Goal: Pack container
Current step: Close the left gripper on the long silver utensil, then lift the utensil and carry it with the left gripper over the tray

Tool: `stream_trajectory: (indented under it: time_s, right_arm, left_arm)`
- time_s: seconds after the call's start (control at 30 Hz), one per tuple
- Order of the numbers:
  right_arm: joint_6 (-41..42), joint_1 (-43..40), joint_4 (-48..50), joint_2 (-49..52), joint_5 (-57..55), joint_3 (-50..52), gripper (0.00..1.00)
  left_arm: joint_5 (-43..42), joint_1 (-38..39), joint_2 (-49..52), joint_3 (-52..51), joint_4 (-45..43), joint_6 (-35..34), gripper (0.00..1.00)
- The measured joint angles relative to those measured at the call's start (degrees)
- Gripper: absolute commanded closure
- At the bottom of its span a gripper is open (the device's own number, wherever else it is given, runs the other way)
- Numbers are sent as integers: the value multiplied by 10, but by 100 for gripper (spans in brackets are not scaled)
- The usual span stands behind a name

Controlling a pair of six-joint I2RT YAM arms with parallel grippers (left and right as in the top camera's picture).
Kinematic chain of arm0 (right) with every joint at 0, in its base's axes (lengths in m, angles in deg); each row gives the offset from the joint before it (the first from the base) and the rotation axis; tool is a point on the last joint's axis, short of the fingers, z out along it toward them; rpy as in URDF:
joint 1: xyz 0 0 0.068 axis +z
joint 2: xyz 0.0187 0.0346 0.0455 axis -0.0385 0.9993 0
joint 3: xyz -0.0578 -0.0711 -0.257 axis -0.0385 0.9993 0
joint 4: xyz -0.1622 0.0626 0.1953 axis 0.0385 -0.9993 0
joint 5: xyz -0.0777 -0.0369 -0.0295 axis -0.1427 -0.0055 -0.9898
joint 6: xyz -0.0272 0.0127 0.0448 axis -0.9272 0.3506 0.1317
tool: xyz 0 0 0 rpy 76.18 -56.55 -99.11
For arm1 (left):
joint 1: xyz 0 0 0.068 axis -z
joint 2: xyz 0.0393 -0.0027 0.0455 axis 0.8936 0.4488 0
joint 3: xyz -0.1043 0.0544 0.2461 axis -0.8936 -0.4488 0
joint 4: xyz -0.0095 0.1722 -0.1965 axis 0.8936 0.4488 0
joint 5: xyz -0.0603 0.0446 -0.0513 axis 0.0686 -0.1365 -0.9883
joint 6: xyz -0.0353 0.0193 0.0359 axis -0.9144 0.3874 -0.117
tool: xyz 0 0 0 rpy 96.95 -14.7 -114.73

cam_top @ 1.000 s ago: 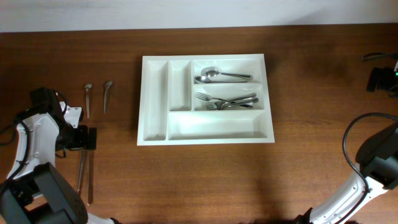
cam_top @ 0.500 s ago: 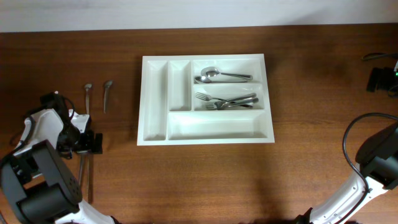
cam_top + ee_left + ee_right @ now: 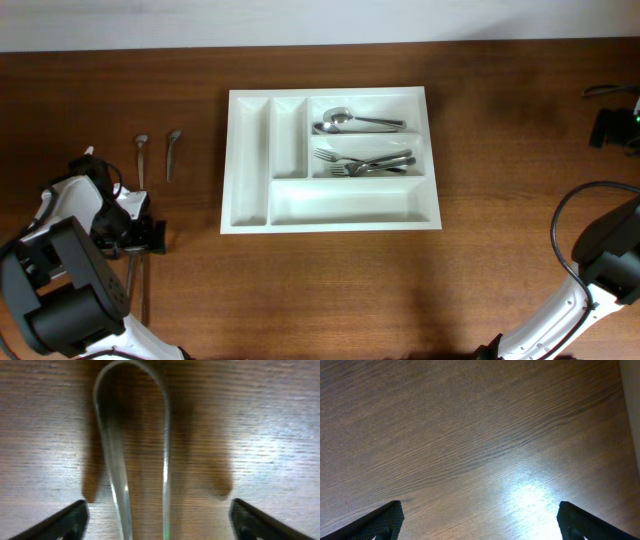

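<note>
between left end effector [image 3: 160, 519] fingertips, utensil handle [image 3: 114, 460] cropped

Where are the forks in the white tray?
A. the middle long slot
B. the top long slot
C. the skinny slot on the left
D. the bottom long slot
A: the forks lie in the middle long slot of the tray, just below the slot that holds the spoon.
</note>
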Motion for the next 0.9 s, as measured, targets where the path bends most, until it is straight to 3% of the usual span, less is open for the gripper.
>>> stream_trajectory:
  time_s: [0.13, 0.37, 0.5, 0.9]
  right_arm:
    - [0, 0, 0, 0, 0, 0, 1]
    - [0, 0, 0, 0, 0, 0, 1]
    - [0, 0, 0, 0, 0, 0, 1]
    - [0, 0, 0, 0, 0, 0, 1]
  left_arm:
    - [0, -7, 0, -8, 0, 1, 57]
    - [3, -21, 0, -11, -3, 3, 75]
    - [3, -22, -1, -12, -7, 0, 98]
    - [-2, 8, 1, 30, 0, 0, 98]
